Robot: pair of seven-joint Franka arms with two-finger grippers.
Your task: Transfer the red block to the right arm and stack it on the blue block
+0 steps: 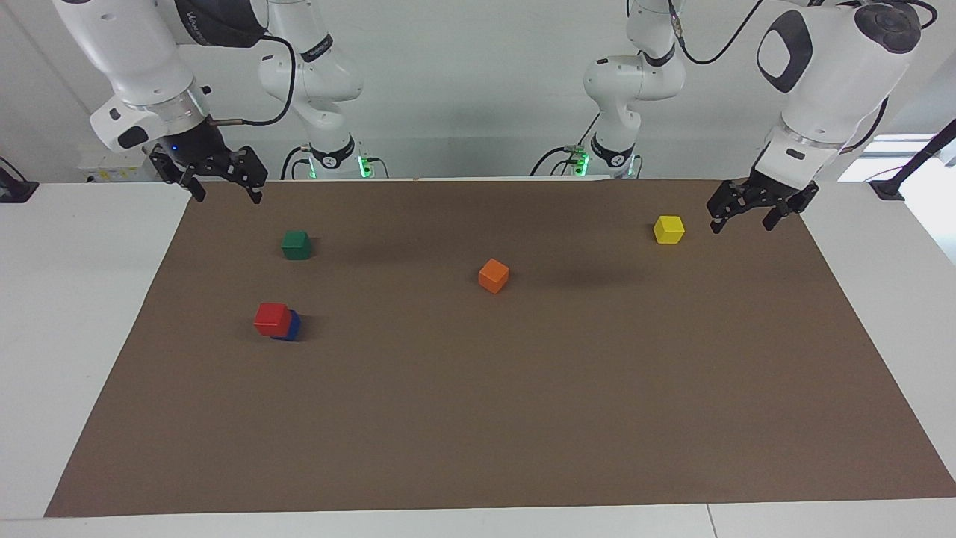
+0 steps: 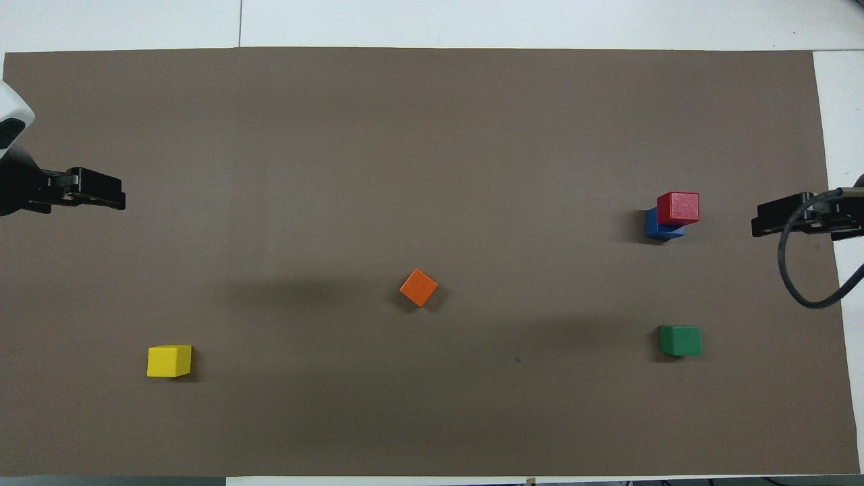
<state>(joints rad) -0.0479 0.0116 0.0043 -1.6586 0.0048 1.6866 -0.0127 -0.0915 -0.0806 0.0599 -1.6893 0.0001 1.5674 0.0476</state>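
Note:
The red block (image 1: 272,318) sits on top of the blue block (image 1: 292,327), shifted a little off centre, toward the right arm's end of the brown mat. The stack also shows in the overhead view, red block (image 2: 678,207) on blue block (image 2: 657,229). My right gripper (image 1: 228,196), with the black cable loop, is open and empty, raised over the mat's edge at its own end (image 2: 759,219), apart from the stack. My left gripper (image 1: 742,224) is open and empty, waiting beside the yellow cube; it also shows in the overhead view (image 2: 118,196).
A green cube (image 1: 296,244) lies nearer to the robots than the stack. An orange cube (image 1: 493,275) lies mid-mat. A yellow cube (image 1: 668,229) lies toward the left arm's end. The brown mat (image 1: 523,418) covers the white table.

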